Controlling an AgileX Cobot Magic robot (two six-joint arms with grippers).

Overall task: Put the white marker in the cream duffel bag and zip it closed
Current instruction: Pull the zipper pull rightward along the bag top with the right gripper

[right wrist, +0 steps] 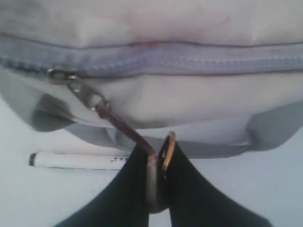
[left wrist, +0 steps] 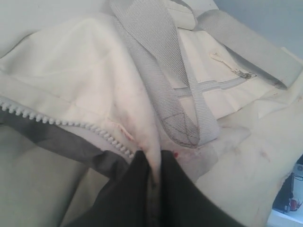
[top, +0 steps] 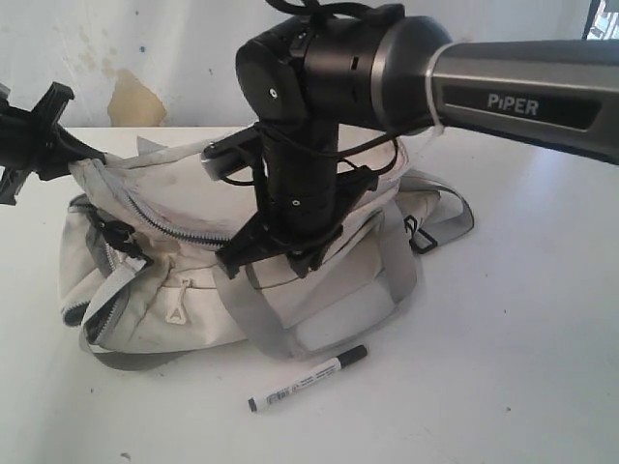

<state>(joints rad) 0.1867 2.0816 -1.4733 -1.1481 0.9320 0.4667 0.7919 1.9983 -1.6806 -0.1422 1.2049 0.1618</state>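
The cream duffel bag (top: 164, 309) lies on the white table, its top zipper (top: 169, 220) partly open on the left side. The white marker (top: 308, 378) with its black cap rests on the table in front of the bag, outside it; the right wrist view shows it as well (right wrist: 75, 161). My left gripper (top: 70, 159) is shut on a fold of the bag's fabric (left wrist: 142, 127) at the bag's left end. My right gripper (right wrist: 158, 151) is shut on the zipper's pull tab, whose cord (right wrist: 118, 124) leads to the metal slider (right wrist: 59, 74).
A grey webbing handle (top: 266, 333) loops down the bag's front toward the marker. A second strap with a black buckle (top: 418, 235) trails to the right. The right arm (top: 522, 92) reaches in over the bag from the right. A stained wall stands behind the table.
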